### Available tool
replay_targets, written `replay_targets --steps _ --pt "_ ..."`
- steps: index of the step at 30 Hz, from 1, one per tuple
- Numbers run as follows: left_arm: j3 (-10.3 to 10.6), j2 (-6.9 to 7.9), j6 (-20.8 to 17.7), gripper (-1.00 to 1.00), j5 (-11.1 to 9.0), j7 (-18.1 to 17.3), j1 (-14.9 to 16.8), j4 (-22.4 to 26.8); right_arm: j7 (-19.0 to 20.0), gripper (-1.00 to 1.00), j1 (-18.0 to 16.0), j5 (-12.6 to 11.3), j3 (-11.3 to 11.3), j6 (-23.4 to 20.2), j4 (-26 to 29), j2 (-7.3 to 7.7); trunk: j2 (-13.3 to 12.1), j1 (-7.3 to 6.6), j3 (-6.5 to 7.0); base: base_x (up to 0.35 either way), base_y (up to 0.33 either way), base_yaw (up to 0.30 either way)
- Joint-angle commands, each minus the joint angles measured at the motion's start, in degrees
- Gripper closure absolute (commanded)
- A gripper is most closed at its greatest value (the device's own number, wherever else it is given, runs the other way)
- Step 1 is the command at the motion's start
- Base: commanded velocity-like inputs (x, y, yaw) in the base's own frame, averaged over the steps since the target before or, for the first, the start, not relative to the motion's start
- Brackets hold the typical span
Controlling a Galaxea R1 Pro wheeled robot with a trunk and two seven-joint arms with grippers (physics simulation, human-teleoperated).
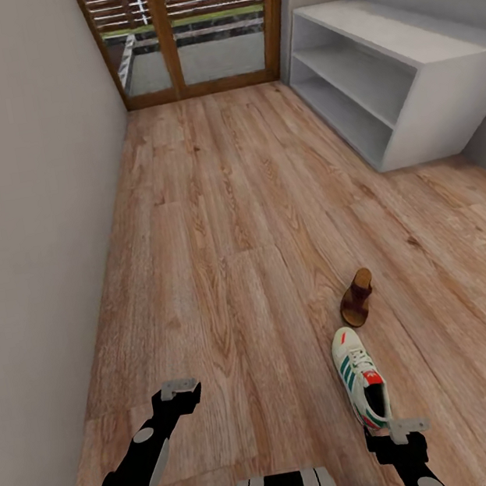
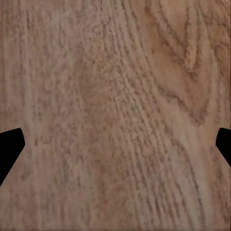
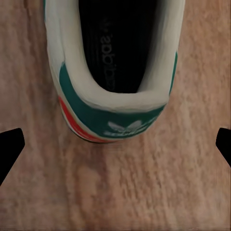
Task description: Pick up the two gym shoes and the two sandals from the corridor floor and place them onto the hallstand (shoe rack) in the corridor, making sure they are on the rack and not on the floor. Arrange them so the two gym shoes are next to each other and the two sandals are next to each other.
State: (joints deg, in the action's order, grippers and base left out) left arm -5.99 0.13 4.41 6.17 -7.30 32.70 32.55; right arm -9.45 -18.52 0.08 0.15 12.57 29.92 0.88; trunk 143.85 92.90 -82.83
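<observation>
One white gym shoe [image 1: 361, 383] with green stripes lies on the corridor floor [image 1: 230, 261], heel toward me. A brown sandal [image 1: 357, 297] lies just beyond its toe. My right gripper [image 1: 402, 432] hovers open right behind the shoe's heel. In the right wrist view the green heel [image 3: 120, 120] and dark opening sit ahead of the right gripper [image 3: 115, 151], with the fingertips [image 3: 10, 144] wide apart and holding nothing. My left gripper [image 1: 180, 391] is open over bare planks [image 2: 115, 96] to the left. The white hallstand [image 1: 408, 49] stands far right.
A grey wall [image 1: 27, 231] runs along the left side. A wood-framed glass door [image 1: 188, 31] closes the far end of the corridor. Wide open planks lie between the shoes and the hallstand's two low shelves [image 1: 352, 90].
</observation>
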Motion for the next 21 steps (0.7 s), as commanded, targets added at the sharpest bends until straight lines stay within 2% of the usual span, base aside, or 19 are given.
replay_targets --steps 1,12,21 --pt "-0.43 -0.06 0.23 -1.00 0.60 -0.44 0.04 -0.03 -0.13 -1.00 -0.02 0.01 0.02 0.17 -0.04 0.00 0.03 0.01 -0.35 0.000 0.000 0.000" --pt "-0.43 -0.07 0.24 -1.00 0.60 -0.44 0.07 -0.03 -0.13 -1.00 -0.02 0.01 0.02 0.17 -0.04 0.00 0.17 0.30 -3.77 0.000 0.000 0.000" --pt "-0.43 -0.12 0.25 -1.00 0.60 -0.44 0.01 0.12 -0.13 -1.00 -0.02 0.01 0.02 0.17 -0.04 0.00 0.17 0.30 -4.33 0.000 0.000 0.000"
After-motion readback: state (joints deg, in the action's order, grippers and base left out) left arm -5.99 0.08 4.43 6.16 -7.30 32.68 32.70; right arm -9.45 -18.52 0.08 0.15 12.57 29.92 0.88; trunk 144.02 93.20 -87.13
